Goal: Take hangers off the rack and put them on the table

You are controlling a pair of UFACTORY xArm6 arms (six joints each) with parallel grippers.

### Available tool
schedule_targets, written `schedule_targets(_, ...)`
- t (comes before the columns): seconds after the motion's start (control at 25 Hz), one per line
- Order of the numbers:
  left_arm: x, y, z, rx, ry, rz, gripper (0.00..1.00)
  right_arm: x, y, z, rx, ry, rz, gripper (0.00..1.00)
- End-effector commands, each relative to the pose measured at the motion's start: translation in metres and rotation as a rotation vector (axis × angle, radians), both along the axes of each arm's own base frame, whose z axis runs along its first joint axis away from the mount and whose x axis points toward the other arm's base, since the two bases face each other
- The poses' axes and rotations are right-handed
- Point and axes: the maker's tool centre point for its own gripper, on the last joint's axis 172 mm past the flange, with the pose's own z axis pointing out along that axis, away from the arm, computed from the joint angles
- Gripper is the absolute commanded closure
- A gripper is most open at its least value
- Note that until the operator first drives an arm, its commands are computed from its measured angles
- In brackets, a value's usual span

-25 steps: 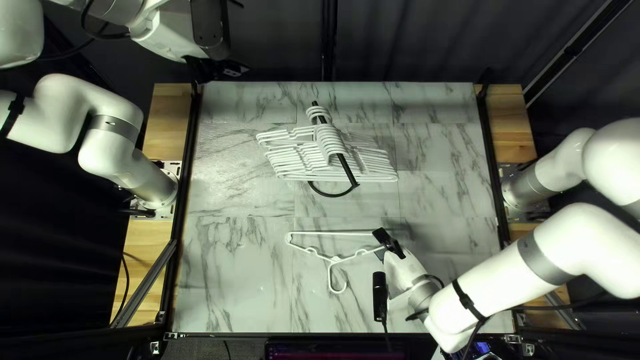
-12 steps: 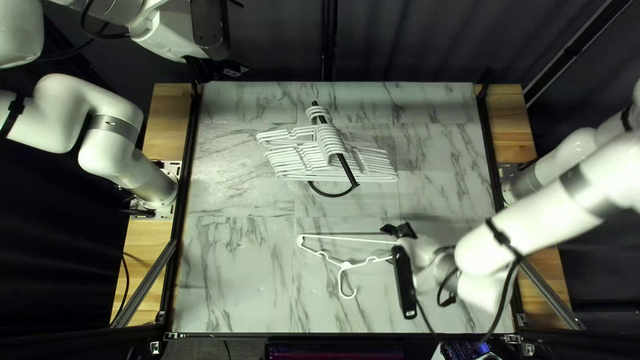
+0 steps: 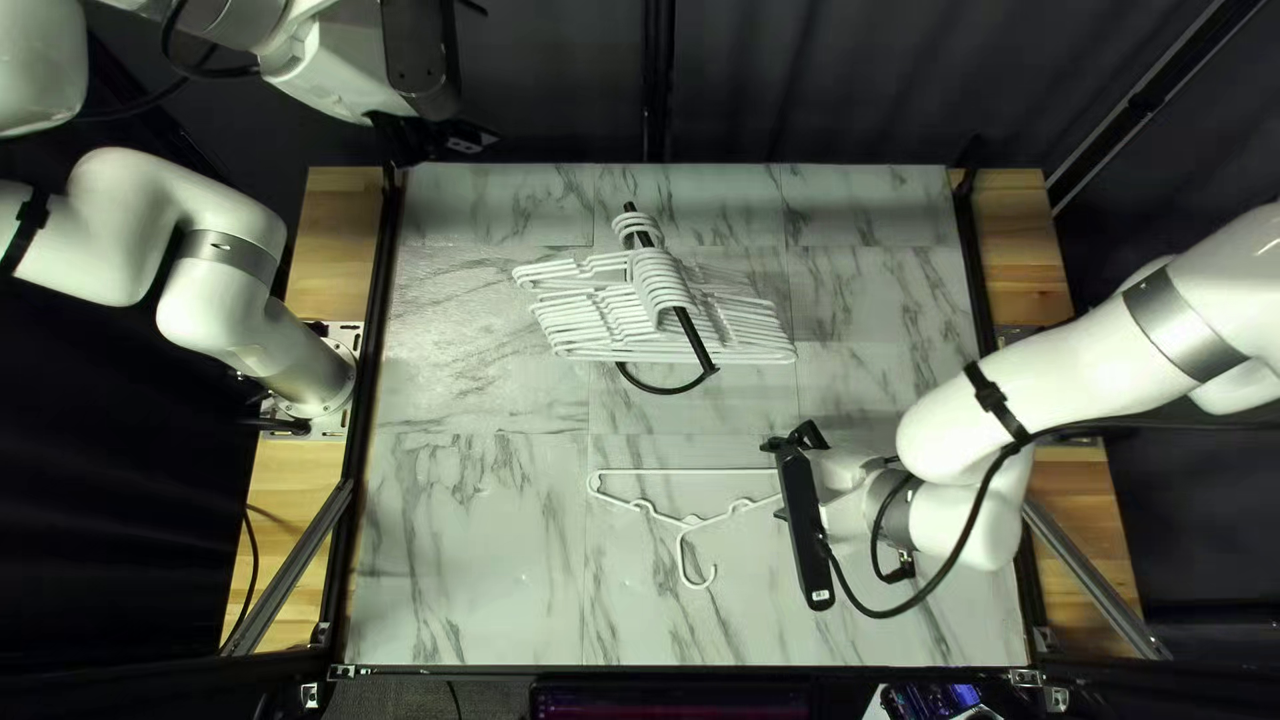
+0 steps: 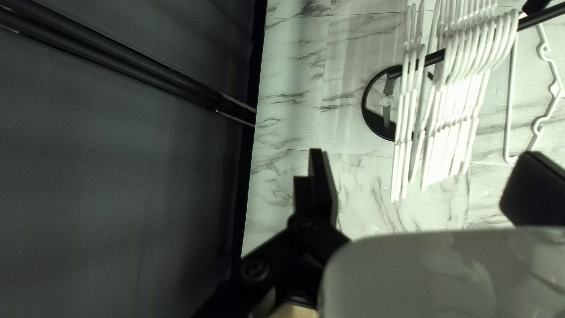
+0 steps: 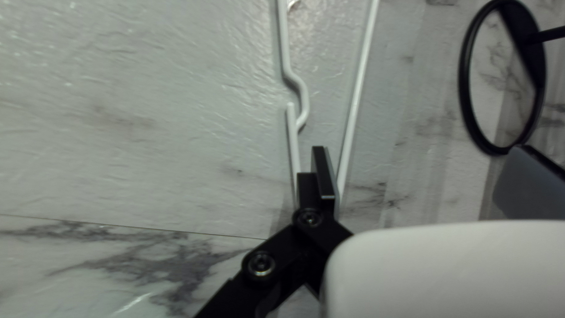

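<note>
The step in hand is judged to be the freeing of one hanger (image 3: 680,471), which has been taken off the rack (image 3: 696,344) and set down. It is best done by raising the right gripper (image 5: 421,153) straight up, clear of the bars, before any sideways travel; if it were swung early, the hanger could be hooked by a finger and dragged over the counter (image 3: 467,560). The hanger is seen on the near part of the counter, just right of the middle, its long bar toward the far side and its hook pointed to the near edge

The right gripper is spread wide, with nothing clasped between its fingers. The right end of the hanger is partly covered by one finger, and whether the two touch cannot be told. The left gripper (image 4: 424,156) is also spread wide and empty, held over the far left, well apart from the rack

The rest of the hangers (image 3: 580,320) are hung close together on the rack, toward the far middle, so much of the task is judged to be left. For the next one, a single hanger should be gripped near its end and slid along the rod until its hook is free, as neighbours could easily be pulled along
</note>
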Motion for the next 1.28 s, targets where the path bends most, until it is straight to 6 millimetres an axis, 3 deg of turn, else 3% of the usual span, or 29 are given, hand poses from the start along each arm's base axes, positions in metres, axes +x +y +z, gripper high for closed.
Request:
schedule_targets(0.04,0.0,0.0,0.0,0.0,0.0,0.0,0.0,-0.014,-0.003,0.019,0.036,0.018,-0.014,0.0)
schedule_targets(0.2,0.0,0.0,0.0,0.0,0.0,0.0,0.0,-0.027,0.002,0.048,0.053,0.037,0.05,0.0)
schedule_targets(0.64,0.0,0.0,0.0,0.0,0.0,0.0,0.0,-0.031,-0.001,0.055,0.051,0.042,0.052,0.0)
schedule_targets(0.68,0.0,0.0,0.0,0.0,0.0,0.0,0.0,-0.035,-0.007,0.068,0.066,0.041,0.055,0.0)
schedule_targets(0.76,0.0,0.0,0.0,0.0,0.0,0.0,0.0,-0.06,-0.035,0.129,0.114,0.032,0.058,0.0)
schedule_targets(0.84,0.0,0.0,0.0,0.0,0.0,0.0,0.0,-0.08,-0.054,0.174,0.144,0.017,0.054,0.0)
schedule_targets(1.04,0.0,0.0,0.0,0.0,0.0,0.0,0.0,-0.105,-0.087,0.251,0.196,-0.007,0.037,0.0)
schedule_targets(1.16,0.0,0.0,0.0,0.0,0.0,0.0,0.0,-0.111,-0.11,0.275,0.222,0.01,0.022,0.0)
schedule_targets(1.28,0.0,0.0,0.0,0.0,0.0,0.0,0.0,-0.112,-0.114,0.278,0.234,0.015,0.017,0.0)
